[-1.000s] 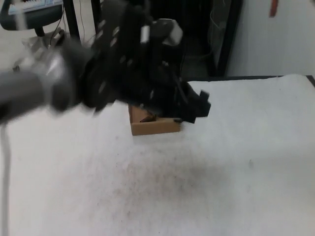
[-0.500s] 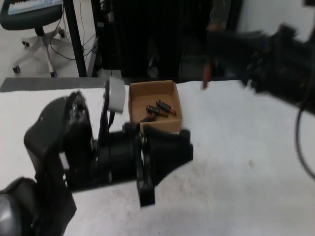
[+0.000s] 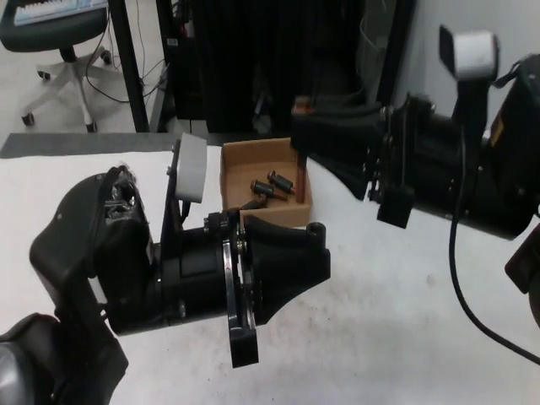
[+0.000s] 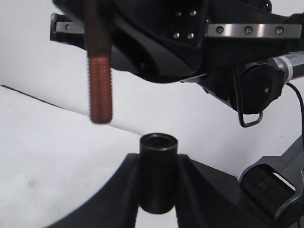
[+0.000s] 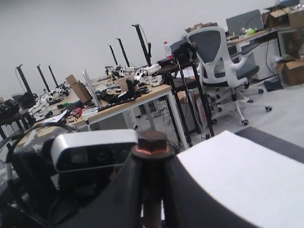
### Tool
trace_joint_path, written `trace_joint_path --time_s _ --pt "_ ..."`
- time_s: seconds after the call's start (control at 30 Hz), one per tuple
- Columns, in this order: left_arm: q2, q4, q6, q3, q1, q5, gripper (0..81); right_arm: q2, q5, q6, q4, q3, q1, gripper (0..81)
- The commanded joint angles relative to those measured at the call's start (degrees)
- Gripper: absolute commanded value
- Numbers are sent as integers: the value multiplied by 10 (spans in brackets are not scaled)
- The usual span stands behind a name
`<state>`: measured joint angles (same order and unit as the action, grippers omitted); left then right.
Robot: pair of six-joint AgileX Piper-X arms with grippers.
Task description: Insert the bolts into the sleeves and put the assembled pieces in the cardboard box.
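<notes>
Left gripper [image 4: 158, 164], right gripper [image 5: 153, 161], seemingly clamped

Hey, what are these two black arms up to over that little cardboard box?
They are joining two parts. The left arm's tool holds a short black sleeve upright, open end up. The right arm's tool grips a copper bolt, thread pointing down, just above and a little off the sleeve's mouth, so it is not in yet. The cardboard box nearby already holds a few finished pieces.
</notes>
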<state>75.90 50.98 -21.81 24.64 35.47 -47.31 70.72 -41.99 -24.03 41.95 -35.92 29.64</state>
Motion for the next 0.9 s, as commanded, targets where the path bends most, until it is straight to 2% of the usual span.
trace_joint_path --time_s 0.0,0.33,0.53,0.77,0.87 --pt "-7 13 -3 -1 -1 -6 3 -5 -3 -10 21 -2 -2 8" --pt "-14 15 -3 0 -25 -6 3 -6 -53 -9 7 -2 -5 8" --pt "-27 15 -3 0 -52 -6 3 -6 -53 -9 7 -2 -17 8" --pt "-27 15 2 0 -53 -20 3 -6 -50 -9 7 -2 -16 8" --pt "-27 15 8 0 -53 -51 3 -6 -45 -9 7 -2 -16 8"
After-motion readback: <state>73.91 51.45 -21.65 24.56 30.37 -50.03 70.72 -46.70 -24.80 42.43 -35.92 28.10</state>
